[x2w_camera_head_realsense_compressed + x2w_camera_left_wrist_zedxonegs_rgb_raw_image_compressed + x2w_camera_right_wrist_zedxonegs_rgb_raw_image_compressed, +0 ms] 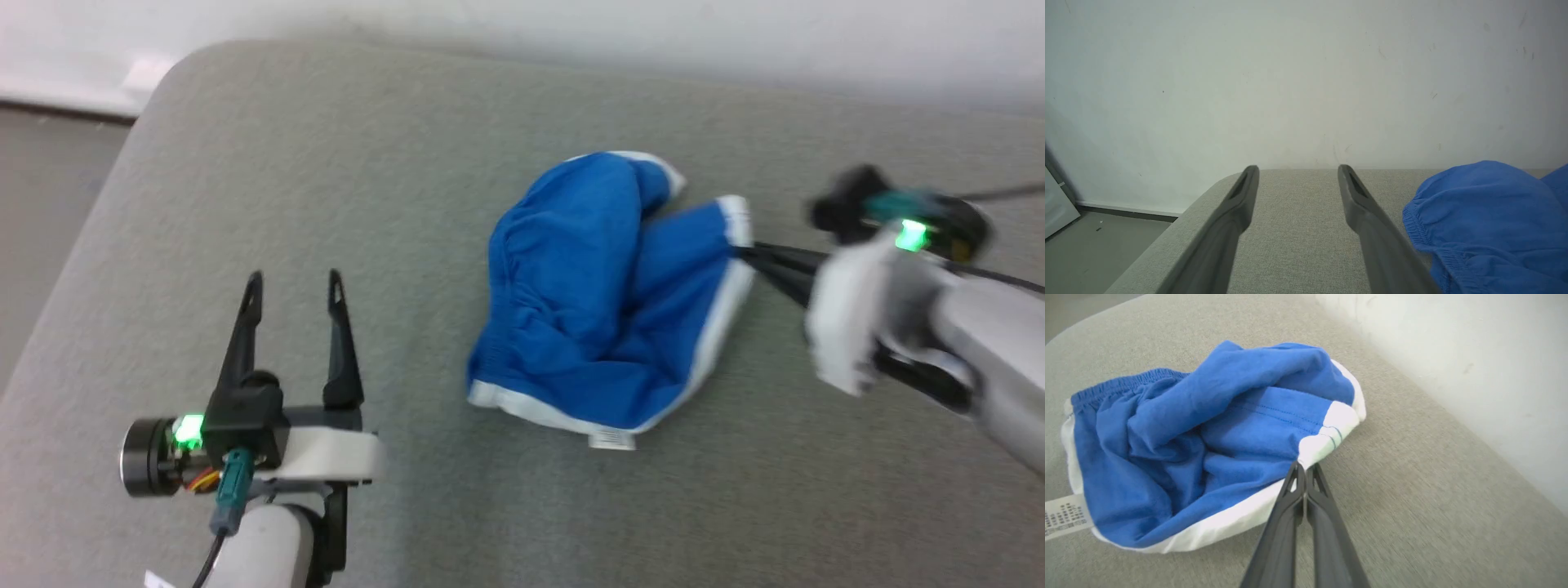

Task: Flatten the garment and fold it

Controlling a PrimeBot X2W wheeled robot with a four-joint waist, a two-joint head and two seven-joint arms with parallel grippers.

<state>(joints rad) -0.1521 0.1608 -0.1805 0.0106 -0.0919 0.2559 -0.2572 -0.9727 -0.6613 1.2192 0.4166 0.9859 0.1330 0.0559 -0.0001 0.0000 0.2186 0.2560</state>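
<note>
The right hand (1301, 468) is clamped on the white-trimmed corner at the right edge of the garment (596, 302), which lies crumpled in the middle of the grey worktop (367, 163), label tag (612, 441) at its near edge. The left hand (295, 282) hovers to its left, clear of it, fingers spread apart

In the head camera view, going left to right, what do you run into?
left gripper, open → blue shorts, crumpled → right gripper, shut on the shorts' white edge
</note>
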